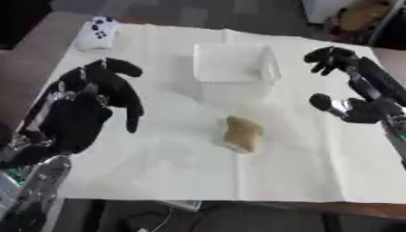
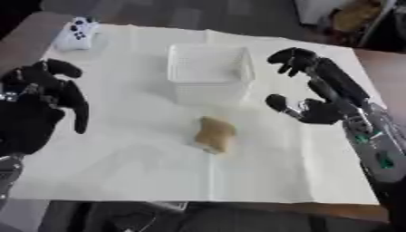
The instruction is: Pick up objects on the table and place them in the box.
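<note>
Right now, one tan lumpy thing (image 1: 242, 133) lies on the white cloth (image 1: 158, 154) that covers the table, near the middle and a bit toward the near edge. One white box (image 2: 210, 68) with see-through walls stands just behind it, apart from it. Nothing is inside the box. One white game controller (image 2: 77, 32) sits at the far left corner of the cloth, well away from the box. Two black hands are in the air. The left hand (image 1: 87, 108) hangs over the left side of the cloth, fingers bent a little and spread, holding nothing. The right hand (image 2: 317, 97) is to the right of the box, fingers and thumb wide apart, holding nothing.
</note>
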### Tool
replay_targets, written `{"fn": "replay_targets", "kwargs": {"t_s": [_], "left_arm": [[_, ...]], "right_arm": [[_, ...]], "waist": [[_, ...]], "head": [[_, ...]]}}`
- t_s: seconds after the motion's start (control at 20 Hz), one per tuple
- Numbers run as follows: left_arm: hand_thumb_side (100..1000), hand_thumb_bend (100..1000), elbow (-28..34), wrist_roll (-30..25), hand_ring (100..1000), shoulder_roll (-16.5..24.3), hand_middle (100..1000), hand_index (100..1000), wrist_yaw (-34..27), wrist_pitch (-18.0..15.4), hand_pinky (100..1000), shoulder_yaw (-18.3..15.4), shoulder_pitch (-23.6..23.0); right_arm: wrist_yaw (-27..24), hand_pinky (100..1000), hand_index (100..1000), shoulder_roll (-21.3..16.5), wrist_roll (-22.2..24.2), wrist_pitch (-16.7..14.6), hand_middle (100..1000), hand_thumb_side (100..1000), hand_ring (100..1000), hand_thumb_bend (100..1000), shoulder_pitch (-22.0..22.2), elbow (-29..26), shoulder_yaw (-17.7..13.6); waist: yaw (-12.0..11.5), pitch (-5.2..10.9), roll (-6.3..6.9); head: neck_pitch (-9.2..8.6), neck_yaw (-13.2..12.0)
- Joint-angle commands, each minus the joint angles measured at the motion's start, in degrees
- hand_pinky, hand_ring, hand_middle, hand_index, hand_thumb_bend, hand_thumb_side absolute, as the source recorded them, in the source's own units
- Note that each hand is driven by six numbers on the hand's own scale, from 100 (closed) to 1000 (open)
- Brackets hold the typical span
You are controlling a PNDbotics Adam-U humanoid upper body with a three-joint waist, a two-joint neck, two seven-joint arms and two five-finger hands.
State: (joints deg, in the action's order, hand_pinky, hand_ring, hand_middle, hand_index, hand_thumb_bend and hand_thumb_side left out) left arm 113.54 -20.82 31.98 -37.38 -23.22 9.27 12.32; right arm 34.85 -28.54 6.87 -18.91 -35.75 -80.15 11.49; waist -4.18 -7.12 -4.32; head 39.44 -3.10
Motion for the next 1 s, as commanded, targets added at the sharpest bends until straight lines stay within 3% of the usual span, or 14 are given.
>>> {"fn": "replay_targets", "kwargs": {"t_s": [0.05,0.25,0.45,0.55,0.6,1.0], "left_arm": [[853,534,1.05,0.05,557,1.54,766,754,-0.38,0.08,322,-0.59,0.82],[857,533,1.05,-0.05,557,1.53,767,754,-0.35,0.16,321,-0.49,0.87],[857,533,1.05,-0.15,556,1.51,767,754,-0.39,0.29,321,-0.40,0.97],[866,542,1.05,-0.13,556,1.50,767,754,-0.45,0.36,322,-0.42,0.96],[854,535,1.05,-0.14,556,1.50,767,754,-0.49,0.35,322,-0.43,0.99],[858,533,1.05,-0.22,556,1.38,767,754,-0.66,0.43,321,-0.39,1.13]], "right_arm": [[2.29,668,866,-0.26,1.32,0.49,816,1000,692,678,-1.32,2.57,-0.43],[4.62,697,875,0.54,5.10,-0.54,833,1000,719,687,-2.08,5.01,1.64],[4.90,707,874,0.95,5.89,-2.29,828,1000,719,701,-2.61,6.77,3.42],[5.25,715,880,1.43,6.34,-2.72,832,1000,726,763,-2.72,7.62,4.01],[5.45,724,886,1.71,6.53,-2.91,836,1000,735,720,-2.84,7.95,4.14],[6.92,721,893,6.48,8.08,-3.22,832,1000,726,712,-4.58,11.03,4.23]], "waist": [[-0.08,0.96,0.19],[-0.17,0.96,0.24],[-0.32,0.98,0.20],[-0.37,1.08,0.20],[-0.39,1.10,0.19],[-0.48,1.03,0.38]], "head": [[-0.48,-0.47],[-0.69,-0.13],[-0.74,0.28],[-0.53,0.33],[-0.45,0.37],[0.53,1.42]]}}
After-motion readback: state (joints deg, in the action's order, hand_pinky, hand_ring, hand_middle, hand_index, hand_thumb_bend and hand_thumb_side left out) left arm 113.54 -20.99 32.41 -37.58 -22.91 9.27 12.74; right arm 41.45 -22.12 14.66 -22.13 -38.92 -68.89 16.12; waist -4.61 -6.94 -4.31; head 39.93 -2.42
